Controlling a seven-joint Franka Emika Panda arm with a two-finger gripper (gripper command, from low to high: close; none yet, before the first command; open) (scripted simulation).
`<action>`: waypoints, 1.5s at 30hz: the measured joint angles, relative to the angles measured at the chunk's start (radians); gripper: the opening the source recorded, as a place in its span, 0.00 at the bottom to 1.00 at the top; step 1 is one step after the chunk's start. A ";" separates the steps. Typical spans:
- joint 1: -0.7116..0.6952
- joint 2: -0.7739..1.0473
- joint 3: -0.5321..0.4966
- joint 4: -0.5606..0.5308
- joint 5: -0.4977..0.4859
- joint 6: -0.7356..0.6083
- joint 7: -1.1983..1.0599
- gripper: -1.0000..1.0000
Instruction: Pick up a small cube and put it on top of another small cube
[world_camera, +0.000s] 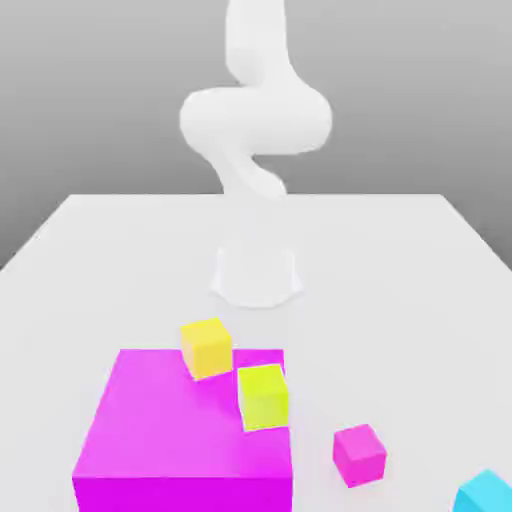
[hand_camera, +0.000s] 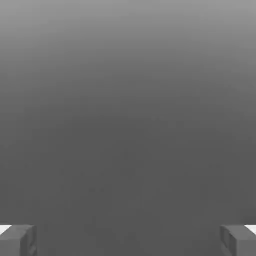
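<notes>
The small cyan cube (world_camera: 487, 493) lies on the white table at the front edge of the exterior view's right, partly cut off by the frame. The small magenta-pink cube (world_camera: 359, 454) rests on the table a little to its left and slightly farther back. In the hand view my gripper (hand_camera: 128, 240) is open, its two grey fingertips (hand_camera: 17, 240) set wide apart with nothing between them, and a plain grey background lies beyond them. The white arm (world_camera: 255, 120) rises at the back of the table.
A large magenta block (world_camera: 185, 430) sits at the front of the exterior view's left. A yellow cube (world_camera: 207, 347) rests on its far edge and a yellow-green cube (world_camera: 263, 396) at its right edge. The arm's base (world_camera: 257, 272) stands behind them.
</notes>
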 joint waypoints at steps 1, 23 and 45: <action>0.004 0.039 0.010 0.005 -0.003 0.009 -0.001 0.50; 0.137 0.841 0.183 0.102 -0.136 0.187 0.037 0.50; 0.242 1.241 0.183 0.161 -0.209 0.322 0.067 0.00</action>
